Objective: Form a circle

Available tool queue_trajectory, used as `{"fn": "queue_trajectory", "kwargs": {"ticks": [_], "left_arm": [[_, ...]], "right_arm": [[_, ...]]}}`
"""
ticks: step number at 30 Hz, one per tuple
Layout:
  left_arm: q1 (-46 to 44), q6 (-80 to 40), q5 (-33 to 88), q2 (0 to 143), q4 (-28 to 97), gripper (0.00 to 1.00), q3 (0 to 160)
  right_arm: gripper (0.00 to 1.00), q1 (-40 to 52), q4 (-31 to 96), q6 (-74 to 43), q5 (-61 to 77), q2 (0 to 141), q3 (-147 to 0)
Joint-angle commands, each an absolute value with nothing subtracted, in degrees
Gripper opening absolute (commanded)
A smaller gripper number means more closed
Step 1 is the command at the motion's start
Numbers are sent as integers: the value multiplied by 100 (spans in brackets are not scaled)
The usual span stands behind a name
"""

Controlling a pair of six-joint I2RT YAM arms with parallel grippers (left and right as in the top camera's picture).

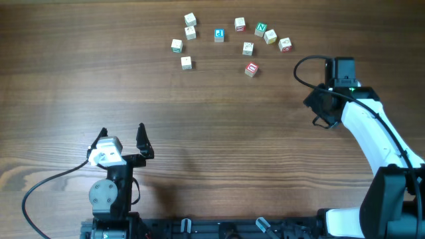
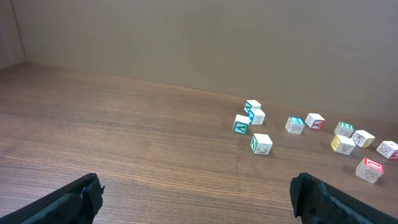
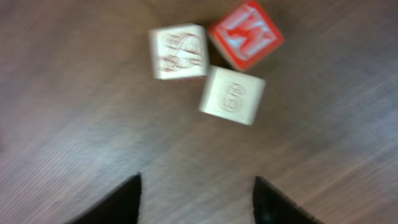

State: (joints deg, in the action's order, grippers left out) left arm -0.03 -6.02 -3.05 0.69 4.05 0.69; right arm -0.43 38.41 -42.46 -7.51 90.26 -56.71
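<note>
Because the blocks (image 1: 219, 34) sit in a loose, broken arc rather than a ring, the stray red block (image 1: 251, 69) makes the handiest landmark. The others lie beyond it, spreading to its left and right across the worktop (image 1: 212, 146). Right of the red block and near it hangs the right end effector (image 3: 196, 199), fingers parted and holding nothing. Its blurred wrist view shows a cluster (image 3: 231, 96) of three touching blocks straight ahead of the fingertips. The left end effector (image 1: 123, 141), wide open and also empty, rests well apart from the red block, back toward the robot's base. The right arm looks the nearer one. Cubes have no long axis, so approach angle should matter little.
</note>
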Motion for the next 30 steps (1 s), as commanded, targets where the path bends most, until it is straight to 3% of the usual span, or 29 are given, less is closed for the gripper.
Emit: {"fn": "queue_trajectory", "kwargs": {"ticks": [1, 14, 19, 26, 30], "left_arm": [[34, -471, -237, 16, 399, 100, 34], [34, -471, -239, 16, 399, 100, 34], [34, -471, -237, 16, 399, 100, 34], [34, -471, -239, 16, 399, 100, 34], [34, -471, -237, 16, 399, 100, 34]], "right_arm": [[68, -51, 3994, -4910, -1345, 8991, -5664], [67, -86, 3350, -4950, -1378, 9795, -5666], [58, -235, 3201, -4943, -1417, 9817, -5664], [57, -250, 2976, -4790, -1251, 10189, -5664], [48, -250, 2877, -4672, -1153, 10267, -5664]]}}
